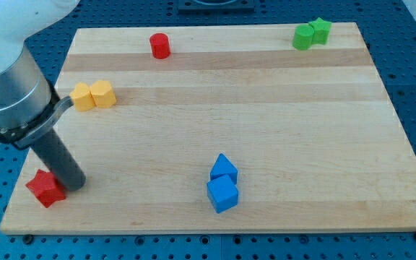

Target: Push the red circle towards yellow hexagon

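Observation:
The red circle (pixel 160 45), a short red cylinder, stands near the view's top edge of the wooden board, left of centre. The yellow hexagon (pixel 83 96) lies at the board's left side, touching a second yellow block (pixel 103 94) on its left. My tip (pixel 74 184) is at the board's lower left, right beside a red star-like block (pixel 45 188). The tip is far from the red circle, well below it and to its left.
Two green blocks (pixel 311 33) sit together at the board's top right. Two blue blocks (pixel 223 184) sit together at the bottom centre. The arm's grey body (pixel 9 90) hangs over the board's left edge. The board (pixel 266 108) rests on a blue perforated table.

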Controlling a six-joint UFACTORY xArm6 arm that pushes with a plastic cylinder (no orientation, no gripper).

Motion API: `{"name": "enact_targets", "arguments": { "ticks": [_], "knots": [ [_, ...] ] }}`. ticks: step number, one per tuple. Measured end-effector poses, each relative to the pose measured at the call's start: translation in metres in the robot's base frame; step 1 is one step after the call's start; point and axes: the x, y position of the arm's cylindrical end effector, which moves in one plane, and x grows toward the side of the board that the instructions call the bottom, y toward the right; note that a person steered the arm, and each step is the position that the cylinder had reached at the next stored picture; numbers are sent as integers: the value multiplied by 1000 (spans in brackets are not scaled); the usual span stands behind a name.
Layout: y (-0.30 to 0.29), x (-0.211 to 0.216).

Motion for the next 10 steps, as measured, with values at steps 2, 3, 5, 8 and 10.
{"name": "enact_targets", "arguments": {
  "ticks": [2, 3, 5, 8, 10],
  "knots": [
    [78, -41],
    [136, -46],
    [174, -133],
    [179, -297],
    [125, -318]
  ]
}}
